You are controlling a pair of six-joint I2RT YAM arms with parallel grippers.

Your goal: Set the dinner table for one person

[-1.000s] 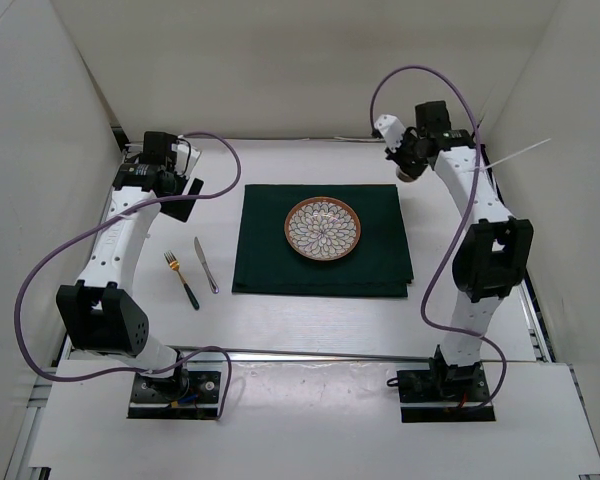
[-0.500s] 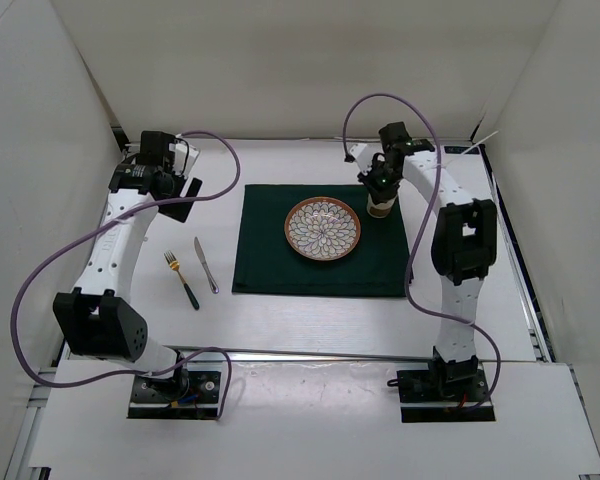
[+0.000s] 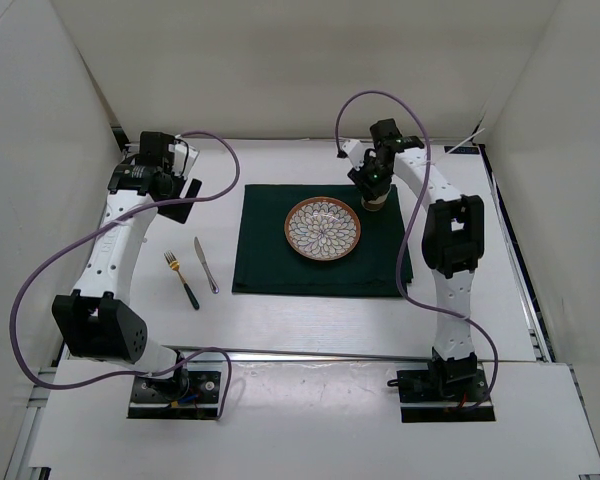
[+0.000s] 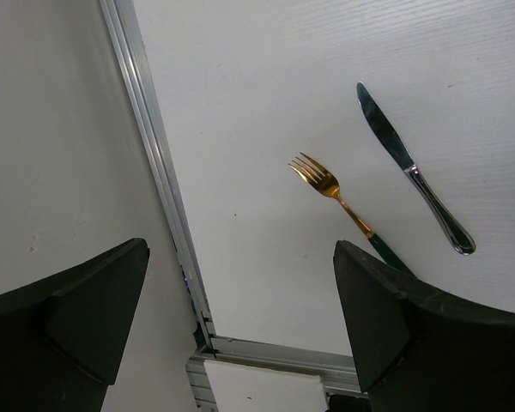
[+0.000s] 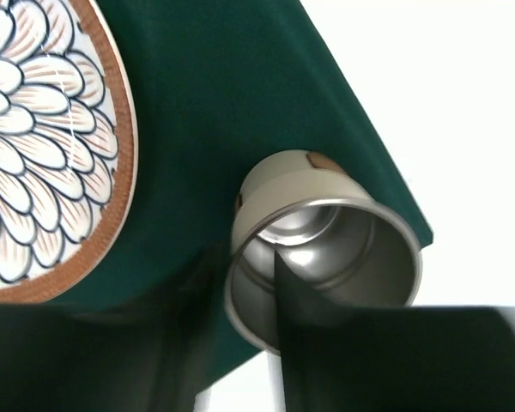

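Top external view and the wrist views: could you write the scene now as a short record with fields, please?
table: white, with a dark green cloth on it
plate: patterned, on the cloth
cup: on the cloth's far right corner
fork, knife: on the table, left of the cloth
left end effector: open, empty
right end effector: at the cup, one finger inside it

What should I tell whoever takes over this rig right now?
Left gripper open, hanging near the table's left edge.
Right gripper straddles the cup rim, one finger inside; whether it grips is unclear.
Plate centred on the cloth; cup at the cloth's far right corner.
Fork and knife lie on the table, left of the cloth.
To do: free the cup, then probably bring fork and knife beside the plate.
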